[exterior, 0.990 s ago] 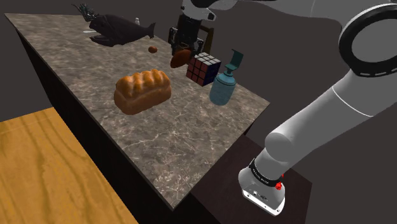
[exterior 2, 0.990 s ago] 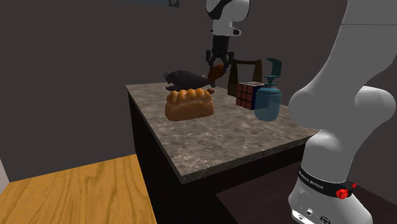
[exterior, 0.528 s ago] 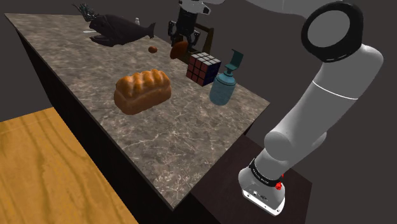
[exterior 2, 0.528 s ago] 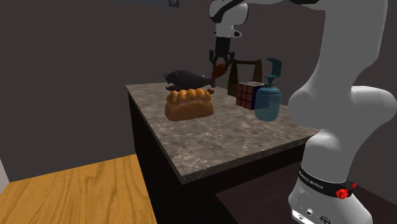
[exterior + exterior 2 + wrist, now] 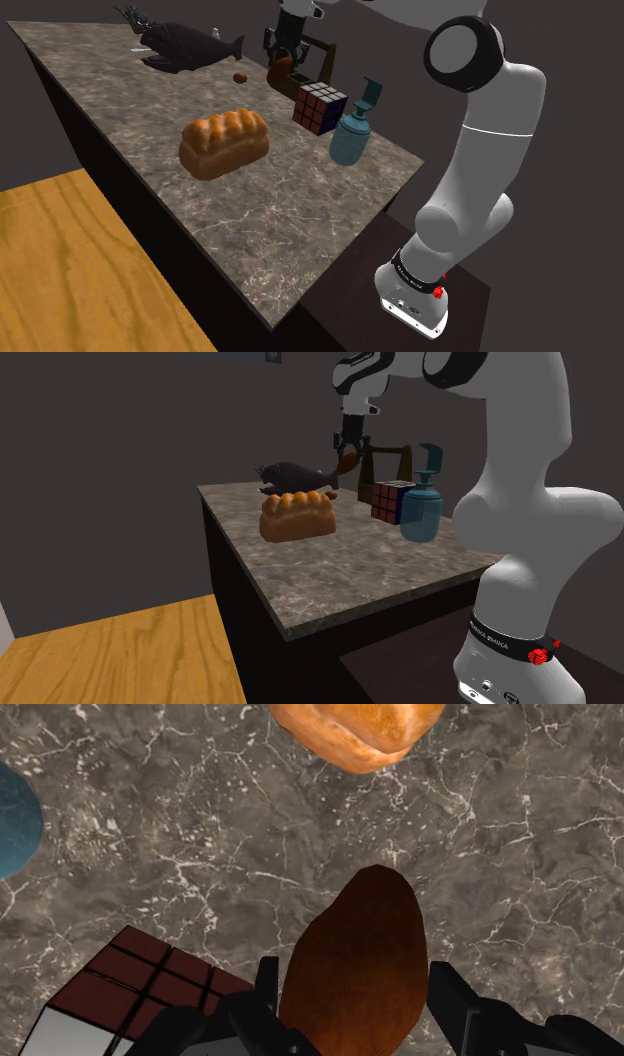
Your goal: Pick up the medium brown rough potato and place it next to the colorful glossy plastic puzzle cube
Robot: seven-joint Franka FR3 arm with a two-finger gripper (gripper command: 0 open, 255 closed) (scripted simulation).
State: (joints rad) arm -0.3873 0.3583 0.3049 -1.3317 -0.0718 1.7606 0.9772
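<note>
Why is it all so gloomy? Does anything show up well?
Shoulder view: dim, though the bread loaf glows orange. Second exterior view: the dark fish almost melts into the grey wall. Wrist view: evenly lit, the potato plain against the pale-veined counter.

Arm [image 5: 487,140] arched high, stretched forward; pincer [image 5: 346,454] pointing down, clasping potato [image 5: 355,966]

Brown potato [image 5: 355,964] aloft near puzzle cube [image 5: 130,989]

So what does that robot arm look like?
The arm is a chain of rounded white tubes with dark rings at the joints. Its base carries a black band and a red mark. The pincer is all black and two-fingered.
</note>
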